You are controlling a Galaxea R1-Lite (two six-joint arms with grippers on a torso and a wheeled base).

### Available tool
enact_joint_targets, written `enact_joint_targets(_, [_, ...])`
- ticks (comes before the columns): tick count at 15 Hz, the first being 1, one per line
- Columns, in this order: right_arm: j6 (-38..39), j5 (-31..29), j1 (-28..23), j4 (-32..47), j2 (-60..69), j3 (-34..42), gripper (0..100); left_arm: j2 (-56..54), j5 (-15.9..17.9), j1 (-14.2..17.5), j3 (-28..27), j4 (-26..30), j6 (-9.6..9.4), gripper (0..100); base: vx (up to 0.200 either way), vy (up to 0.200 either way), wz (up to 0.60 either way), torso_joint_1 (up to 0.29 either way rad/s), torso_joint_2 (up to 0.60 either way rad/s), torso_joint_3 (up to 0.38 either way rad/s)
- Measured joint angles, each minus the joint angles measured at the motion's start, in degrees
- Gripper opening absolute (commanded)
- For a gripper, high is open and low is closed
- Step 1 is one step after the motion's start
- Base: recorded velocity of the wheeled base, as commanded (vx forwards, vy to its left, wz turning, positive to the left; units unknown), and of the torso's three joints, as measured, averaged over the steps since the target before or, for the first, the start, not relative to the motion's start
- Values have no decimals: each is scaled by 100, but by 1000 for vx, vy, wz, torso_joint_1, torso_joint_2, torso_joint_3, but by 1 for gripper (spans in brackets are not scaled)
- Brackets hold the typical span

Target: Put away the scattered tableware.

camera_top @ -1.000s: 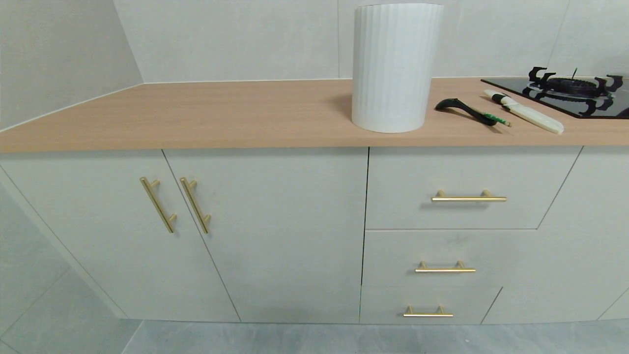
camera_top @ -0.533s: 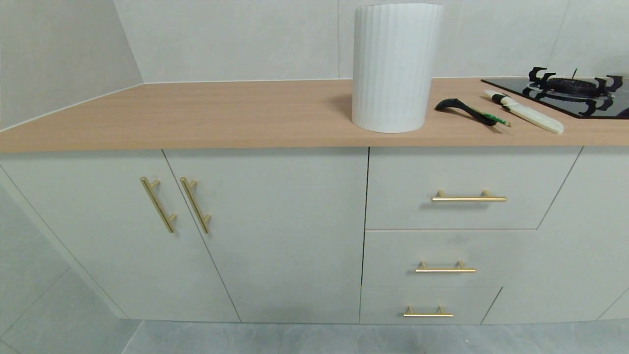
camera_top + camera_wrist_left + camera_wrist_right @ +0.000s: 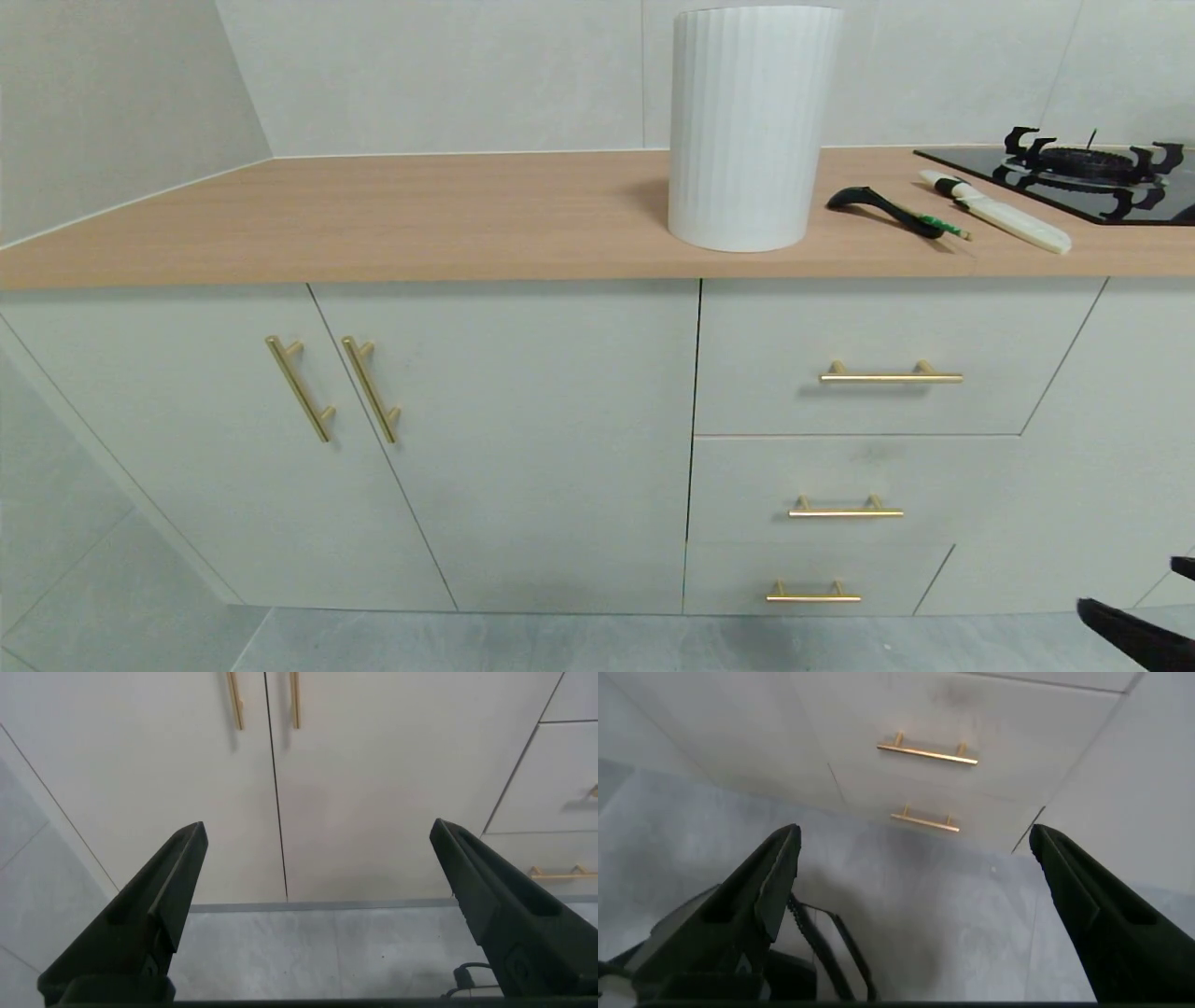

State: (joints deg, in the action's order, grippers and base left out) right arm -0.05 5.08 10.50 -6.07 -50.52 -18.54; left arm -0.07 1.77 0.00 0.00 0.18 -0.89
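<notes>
Left pincer (image 3: 318, 833) and right pincer (image 3: 915, 835) hang low before the cabinet, both spread wide and empty. A curved black spoon (image 3: 882, 209) and a pale knife (image 3: 1004, 219) lie on the wooden counter (image 3: 420, 219) beside a ribbed white canister (image 3: 747, 131).

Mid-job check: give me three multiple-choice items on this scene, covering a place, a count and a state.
1. The black spoon lies: A) on the counter beside the white ribbed container; B) on the floor; C) on the hob.
2. The gold drawer handles number: A) two; B) three; C) five.
3. The drawers are: A) all shut; B) top one open; C) bottom one open.
Key: 1A, it rests on the wood right of the container; 2B, one bar per drawer front; 3A, every front sits flush.
</notes>
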Motion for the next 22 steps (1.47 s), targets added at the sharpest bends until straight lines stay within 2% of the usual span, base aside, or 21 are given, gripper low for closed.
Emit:
enact_joint_targets(4, [-85, -63, 48, -1303, -2409, -350, 100, 0, 0, 0, 0, 0, 0, 100, 0, 0, 0, 0, 0, 0])
enact_joint_targets(8, [-107, -121, 72, -2288, -4259, -822, 100, 0, 0, 0, 0, 0, 0, 100, 0, 0, 0, 0, 0, 0])
enact_joint_targets(11, [-106, -563, 149, -3134, -5494, -1045, 100, 0, 0, 0, 0, 0, 0, 100, 0, 0, 0, 0, 0, 0])
enact_joint_targets(13, [-88, -845, 177, -4289, -6284, -1092, 100, 0, 0, 0, 0, -2, 0, 100, 0, 0, 0, 0, 0, 0])
enact_joint_targets(15, [-66, -1050, 185, -5093, -6897, -1092, 100, 0, 0, 0, 0, -2, 2, 100, 0, 0, 0, 0, 0, 0])
enact_joint_targets(18, [-2, -1340, 185, -5633, -7495, -1133, 100, 0, -2, 0, 0, -2, 0, 100, 0, 0, 0, 0, 0, 0])
enact_joint_targets(22, [432, -1592, 188, -5765, -7890, -1398, 100, 0, 0, 0, 0, 0, 0, 100, 0, 0, 0, 0, 0, 0])
